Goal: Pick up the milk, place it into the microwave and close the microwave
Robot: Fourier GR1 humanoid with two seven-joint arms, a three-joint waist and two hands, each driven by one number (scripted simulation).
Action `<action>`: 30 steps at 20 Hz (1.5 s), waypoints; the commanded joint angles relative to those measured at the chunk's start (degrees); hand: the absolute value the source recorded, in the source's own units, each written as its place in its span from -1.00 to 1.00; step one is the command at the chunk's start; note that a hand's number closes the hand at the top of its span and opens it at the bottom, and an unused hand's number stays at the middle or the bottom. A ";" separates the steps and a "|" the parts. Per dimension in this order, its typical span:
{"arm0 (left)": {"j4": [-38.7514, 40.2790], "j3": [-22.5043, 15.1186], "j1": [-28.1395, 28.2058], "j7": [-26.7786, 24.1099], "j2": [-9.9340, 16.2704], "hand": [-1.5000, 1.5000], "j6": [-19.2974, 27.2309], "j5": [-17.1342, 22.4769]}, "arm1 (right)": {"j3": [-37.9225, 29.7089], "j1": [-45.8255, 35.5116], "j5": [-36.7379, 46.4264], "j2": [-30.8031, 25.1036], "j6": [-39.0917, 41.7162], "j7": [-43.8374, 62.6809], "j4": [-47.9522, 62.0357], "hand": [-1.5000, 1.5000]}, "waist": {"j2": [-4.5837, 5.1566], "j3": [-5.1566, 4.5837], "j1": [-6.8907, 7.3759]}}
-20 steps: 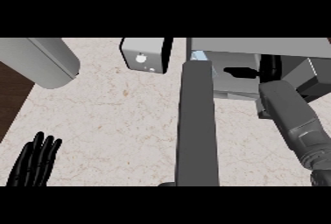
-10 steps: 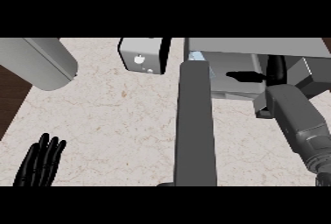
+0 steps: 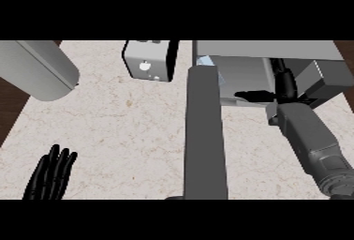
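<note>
While your right hand (image 3: 276, 93) reaches into the microwave (image 3: 266, 51), finger state hidden, its door (image 3: 204, 136) stands open for access; your left hand (image 3: 52, 173) rests flat-fingered.

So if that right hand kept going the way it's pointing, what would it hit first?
Probably the inside of the microwave. The right hand already reaches into its open front, fingers pointing toward the top of the view. A pale blue thing lies near the left end, but depth is unclear. The open door stands alongside.
</note>
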 commanded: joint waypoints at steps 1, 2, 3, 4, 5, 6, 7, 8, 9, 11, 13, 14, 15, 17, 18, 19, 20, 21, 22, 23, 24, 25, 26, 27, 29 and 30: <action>-2.49 -0.95 0.56 2.29 -0.26 -1.00 0.77 -0.43 | -0.34 4.94 -1.14 0.73 2.15 -0.91 -0.43 -1.00 | 0.06 0.52 -1.37; -2.31 -0.62 0.75 2.00 -0.38 -1.00 1.40 -1.20 | -0.07 5.95 -1.04 0.04 3.03 -0.41 -0.59 -1.00 | -0.03 0.51 -1.59; -3.92 0.67 3.70 0.05 1.59 -1.00 -0.99 1.81 | -0.68 6.87 -1.34 -0.33 1.42 -0.46 -0.03 -1.00 | 0.04 0.50 -1.08; -1.19 0.67 -0.35 0.89 0.12 -1.00 0.53 0.12 | 0.21 8.30 -0.73 1.64 1.26 -1.00 -0.02 -1.00 | 0.02 0.49 -1.80; -0.77 -0.02 -0.35 1.93 -0.34 -1.00 1.09 -0.49 | 0.31 7.81 -1.05 1.35 3.34 1.31 -0.25 -1.00 | -0.14 0.48 -2.15; -0.40 -4.33 -0.03 1.00 -2.35 -1.00 3.01 -4.63 | -0.10 9.10 -1.79 1.64 4.97 -0.42 -1.11 -1.00 | -0.20 0.51 -2.21; -2.44 -1.22 2.16 1.02 -0.57 -1.00 1.47 -0.78 | 1.28 11.02 -0.74 3.04 5.36 -1.20 -1.19 -1.00 | -0.31 0.46 -2.11; -1.44 -1.00 -0.18 2.37 -0.35 -1.00 1.09 -0.80 | 0.29 12.31 -1.65 2.92 5.43 -3.20 -1.19 -1.00 | 0.02 0.51 -1.92; -0.57 -0.19 -2.93 3.63 -1.24 -1.00 1.81 -0.32 | 0.75 12.02 -1.54 2.95 6.73 -1.77 -1.45 -1.00 | 0.01 0.50 -2.17; -1.85 -2.24 2.09 1.87 0.09 -1.00 0.50 -0.50 | 0.54 15.94 -2.11 6.26 5.68 -5.50 -1.78 -1.00 | -0.17 0.49 -1.91; -0.38 0.92 -1.32 2.42 1.01 -1.00 -0.44 1.70 | -0.26 16.03 -3.57 4.29 9.61 -4.63 -2.45 -1.00 | 0.05 0.50 -1.71; -1.63 -2.32 0.31 2.10 0.85 -1.00 -0.61 0.06 | -0.59 16.97 -4.40 3.91 12.01 -3.75 -2.93 -1.00 | -0.17 0.49 -2.02; 3.32 -1.32 0.32 -2.30 1.27 -1.00 -2.00 1.60 | 0.34 19.16 -3.79 5.97 11.19 -6.12 -3.71 -1.00 | -0.23 0.44 -2.21; 1.80 -2.77 -2.57 1.50 1.25 -1.00 -2.13 0.87 | 0.26 22.37 -4.04 6.40 11.09 -9.19 -3.56 -1.00 | 0.02 0.51 -2.04; 1.51 -3.93 -0.78 0.69 1.49 -1.00 -2.39 0.61 | 0.55 23.63 -4.69 5.80 12.96 -7.55 -5.83 -1.00 | -0.31 0.44 -2.51; 1.92 -4.18 -4.67 4.37 1.53 -1.00 -3.07 1.01 | 0.64 23.54 -4.65 6.35 13.07 -8.88 -5.47 -1.00 | -0.06 0.49 -2.29; 0.11 -4.59 -0.18 1.54 3.83 -1.00 -5.60 2.77 | 0.84 25.66 -5.00 5.96 16.47 -10.14 -6.29 -1.00 | -0.29 0.45 -2.38; 2.85 -4.98 -1.75 1.02 3.00 -1.00 -6.22 4.47 | 1.01 25.66 -5.45 6.26 20.04 -9.82 -6.37 -1.00 | -0.27 0.43 -2.65; 3.13 -7.10 -1.10 0.47 3.49 -1.00 -7.32 3.95 | 1.34 27.35 -5.22 8.38 19.07 -11.80 -5.90 -1.00 | -0.20 0.47 -2.39; 8.24 -5.58 -5.34 -0.37 3.16 -1.00 -7.03 2.36 | 2.32 28.05 -5.00 7.47 21.17 -9.98 -7.51 -1.00 | -0.29 0.41 -3.10; 3.14 -5.99 -0.94 0.43 5.66 1.00 -7.42 0.78 | 1.89 31.19 -5.90 6.21 22.70 -12.05 -9.16 -1.00 | -0.44 0.42 -2.77; 3.29 -4.61 -9.34 7.00 4.07 1.00 -6.33 0.39 | 2.85 30.19 -5.51 7.59 21.25 -10.04 -10.23 -1.00 | -0.21 0.46 -2.88; 6.45 -7.61 -10.06 5.51 3.11 1.00 -6.16 -2.13 | 2.93 33.49 -5.48 5.80 24.38 -13.22 -10.11 -1.00 | -0.21 0.47 -3.22; 5.90 -7.52 -6.17 1.70 4.31 1.00 -6.95 -1.36 | 3.58 34.64 -6.07 7.77 22.81 -12.05 -13.60 -1.00 | -0.33 0.42 -2.66; 9.73 -7.32 -8.62 0.46 2.94 1.00 -5.69 -2.91 | 4.21 38.41 -6.51 6.53 25.50 -13.82 -16.12 -1.00 | -0.30 0.42 -2.81; 10.54 -4.65 -11.39 1.62 2.99 1.00 -6.96 0.54 | 5.02 40.09 -6.38 8.46 25.14 -15.53 -17.54 -1.00 | -0.26 0.41 -3.04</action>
